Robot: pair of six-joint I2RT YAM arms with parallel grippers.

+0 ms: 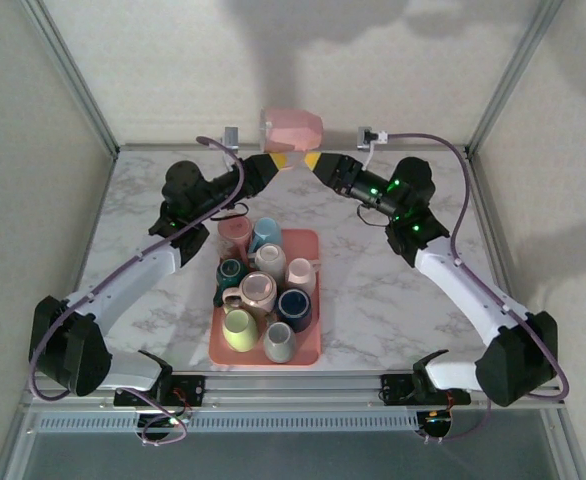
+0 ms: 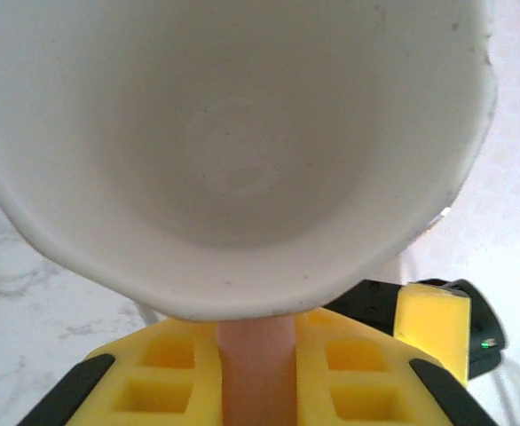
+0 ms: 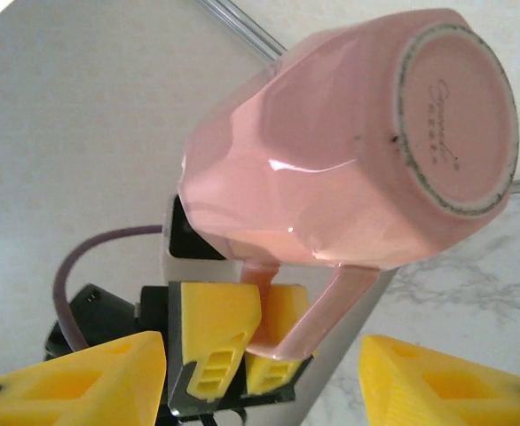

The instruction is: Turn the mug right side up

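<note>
White marble-look tabletop (image 1: 393,290) with a pink rectangular plastic tray (image 1: 310,352) sitting flat on it, back toward the bases from the left gripper (image 1: 283,161) and right gripper (image 1: 312,161).

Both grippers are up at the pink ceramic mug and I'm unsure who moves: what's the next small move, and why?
Probably draw the right gripper straight back. Its jaws stand open, clear of the pink ceramic mug, while the left gripper is shut on the handle and needs room to turn it upright.
</note>
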